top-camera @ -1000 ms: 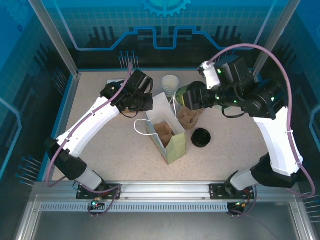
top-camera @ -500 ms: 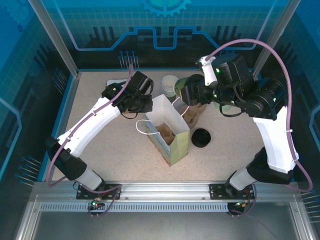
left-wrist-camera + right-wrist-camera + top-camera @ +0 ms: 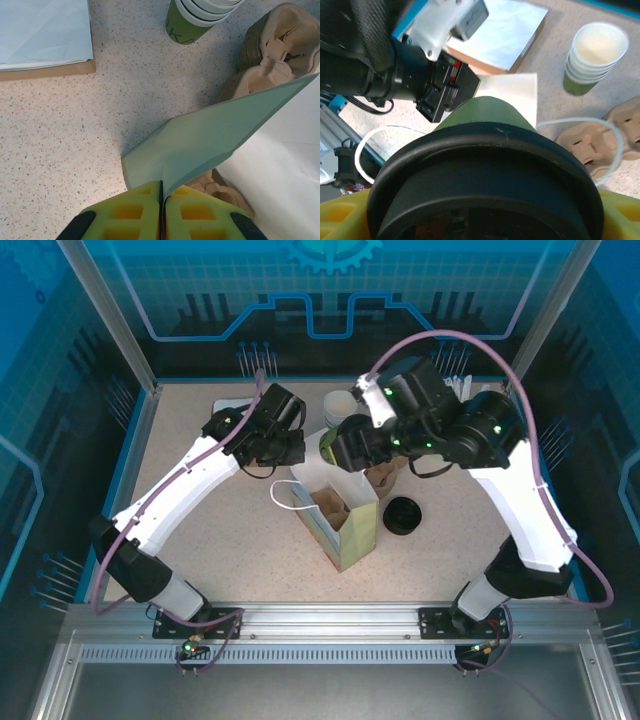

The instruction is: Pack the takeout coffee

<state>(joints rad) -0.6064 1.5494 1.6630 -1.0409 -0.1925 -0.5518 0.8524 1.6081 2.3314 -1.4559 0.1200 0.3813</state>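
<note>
Two grippers are at work: the left gripper point(image 3: 161, 192) is clenched on the rim of the pale green paper bag point(image 3: 200, 145), at the bag's 10 o'clock in the top view. The right gripper point(image 3: 480, 220) grasps the green-walled paper coffee cup with round black lid point(image 3: 482, 170), held over the bag's 12 o'clock edge.

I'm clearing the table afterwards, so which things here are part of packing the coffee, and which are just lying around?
Part of the job: takeout coffee, held in the right gripper; paper bag, edge pinched by the left gripper; pulp tray inside the bag.
Lying about: stack of paper cups; loose black lid; spare pulp trays; pad of pale sheets.
</note>
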